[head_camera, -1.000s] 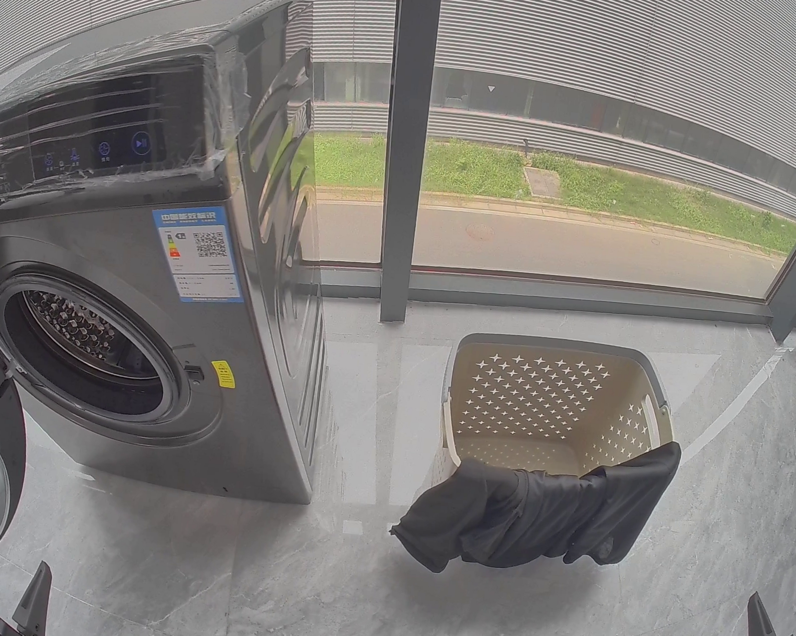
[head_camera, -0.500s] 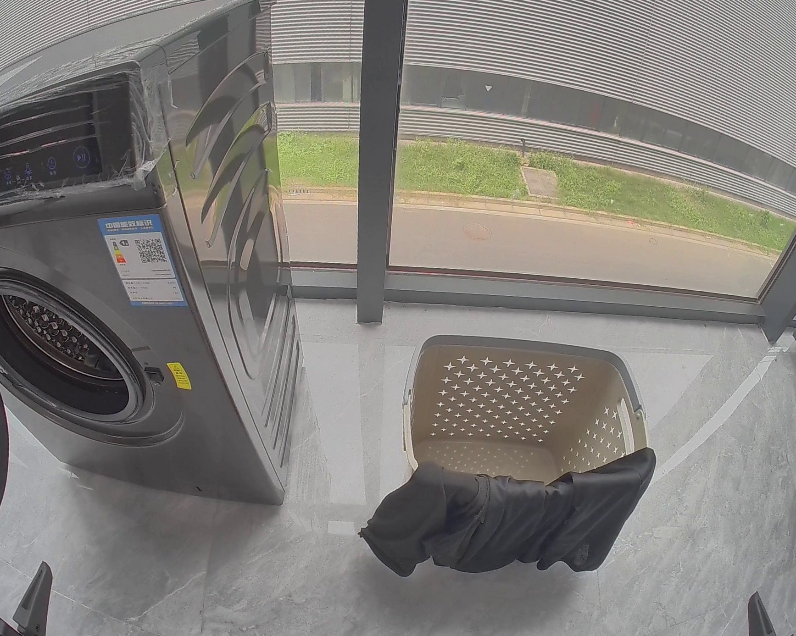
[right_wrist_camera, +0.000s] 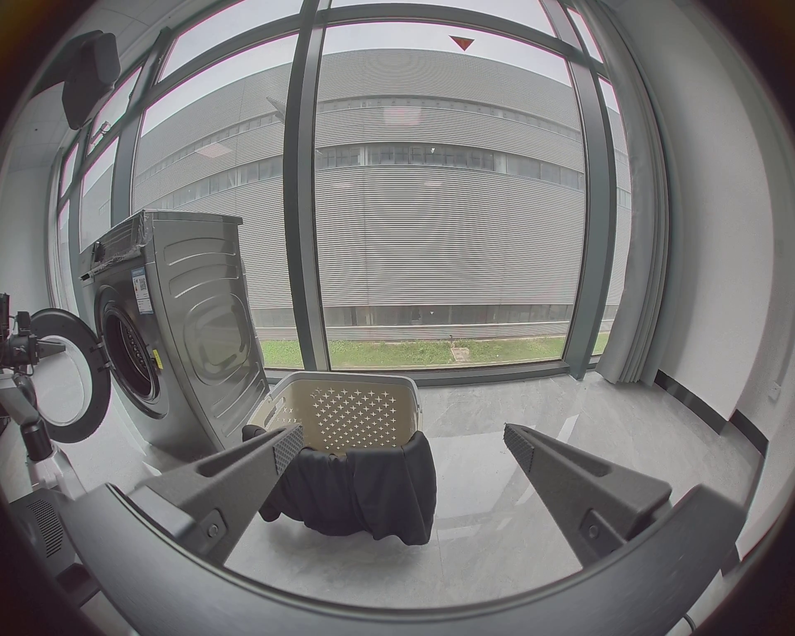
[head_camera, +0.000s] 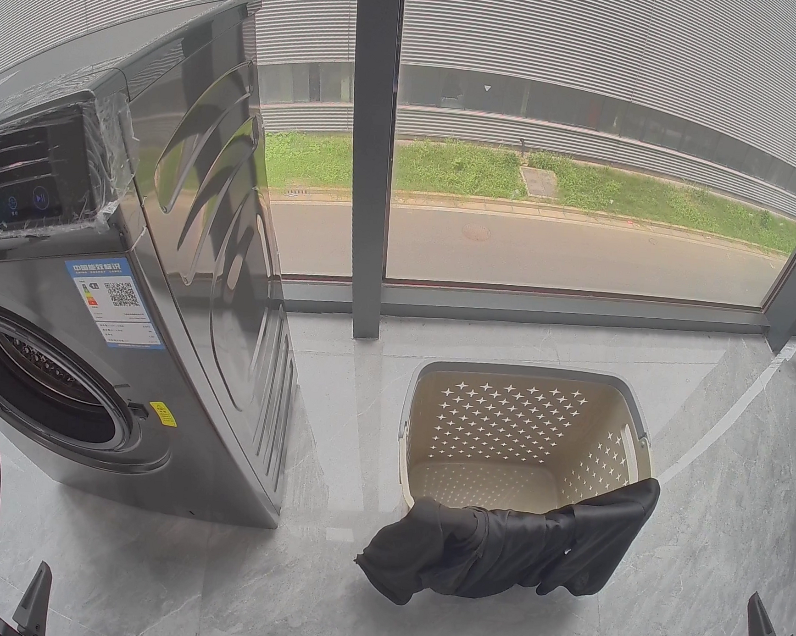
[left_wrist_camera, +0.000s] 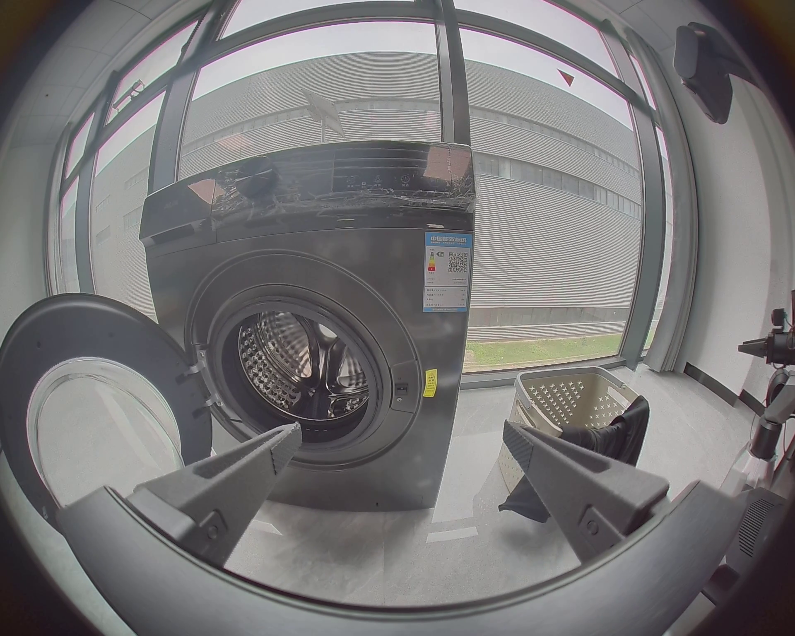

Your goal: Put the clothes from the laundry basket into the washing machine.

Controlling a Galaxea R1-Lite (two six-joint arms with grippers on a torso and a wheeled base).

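At the far left, the round dark washing machine door with a clear glass window [left_wrist_camera: 91,389] is swung wide open, hinged on the left of the opening. The left gripper [left_wrist_camera: 399,435] hangs low in front of this door. Its two dark pointed fingers are spread wide apart with nothing between them.

Just right of the door stands the grey metal front-loading washing machine [head_camera: 209,270], on the pale grey marbled tile floor [head_camera: 300,591]. Its perforated steel drum [left_wrist_camera: 302,373] is exposed through the round opening. Clear plastic film covers the dark control panel [head_camera: 23,180] along the top. A blue-and-white rectangular sticker [head_camera: 114,301] sits on the front above the opening, and a small yellow sticker [head_camera: 163,413] sits by the latch. Behind the machine's right side, a grey vertical window post [head_camera: 369,146] rises from the sill.

Right of the machine, with bare floor between them, is the cream plastic laundry basket with star-shaped holes [head_camera: 522,373], near the window. The black shiny garment [head_camera: 507,549] is draped over the basket's near rim, from the near right corner leftward. It hangs down the outside of the near wall. A bunched end at its left drops lowest, and whether that end touches the floor cannot be told.

At the far right, well apart from the basket, the right gripper [right_wrist_camera: 399,437] is held low. Its fingers are likewise spread apart, holding nothing.
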